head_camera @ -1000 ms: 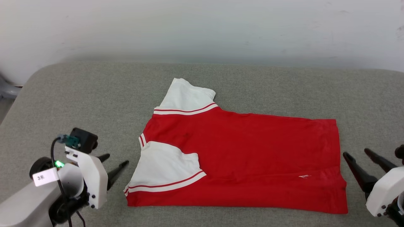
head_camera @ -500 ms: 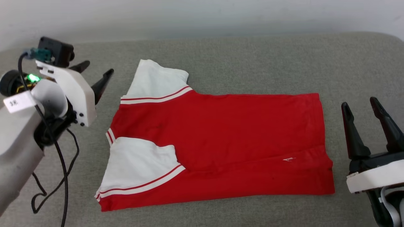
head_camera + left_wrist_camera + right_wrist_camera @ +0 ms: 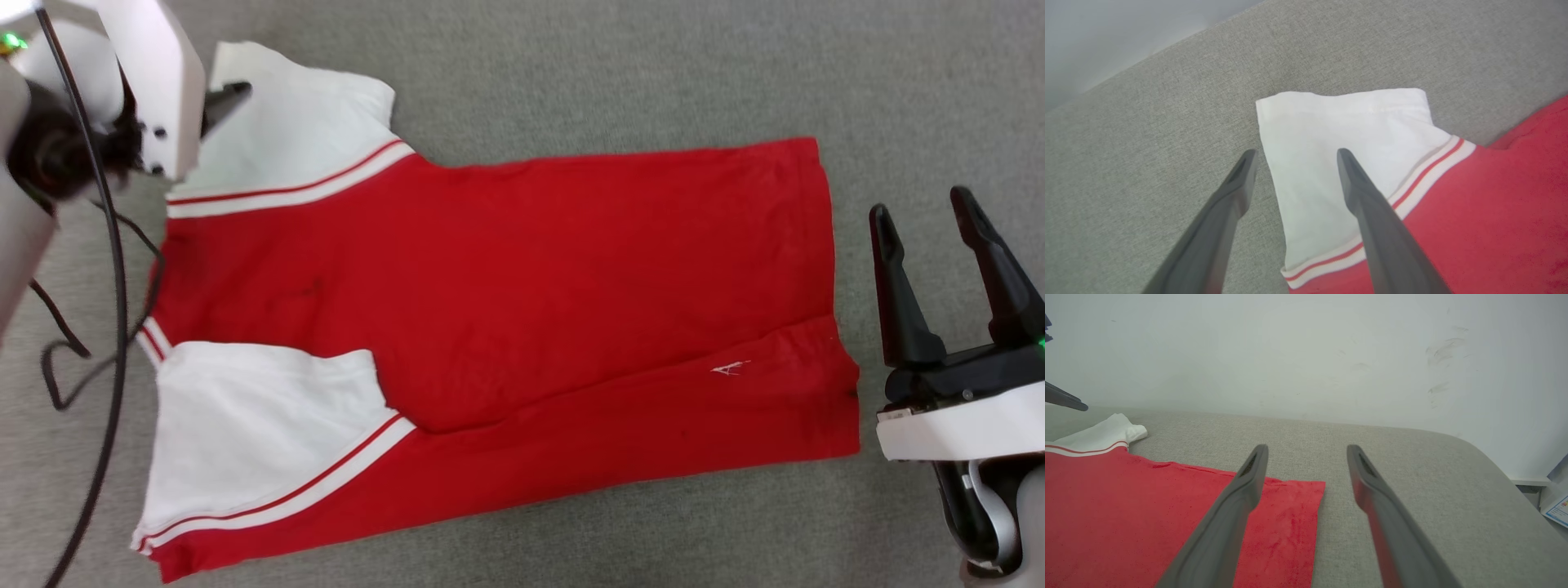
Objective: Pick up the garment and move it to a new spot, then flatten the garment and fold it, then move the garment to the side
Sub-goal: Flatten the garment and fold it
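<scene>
The garment (image 3: pixel 522 286), a red T-shirt with white sleeves, lies flat on the grey cloth-covered surface (image 3: pixel 571 73), folded lengthwise with its collar to the left and its hem to the right. My left gripper (image 3: pixel 1296 153) is open above the far white sleeve (image 3: pixel 1347 118), one finger (image 3: pixel 229 96) over the sleeve and the other just off its edge. My right gripper (image 3: pixel 922 211) stands open just right of the hem, fingers pointing away, holding nothing. In the right wrist view the right gripper (image 3: pixel 1307 448) straddles the hem's far corner (image 3: pixel 1294 498).
A black cable (image 3: pixel 106 286) hangs from my left arm, looping over the surface beside the collar. A white wall (image 3: pixel 1306 355) stands behind the surface. The surface rounds off at its far right corner (image 3: pixel 1474 449), with papers (image 3: pixel 1557 508) beyond.
The head camera has tilted down and closed in. My left gripper has gone from beside the near sleeve to above the far sleeve. My right gripper has come forward along the hem.
</scene>
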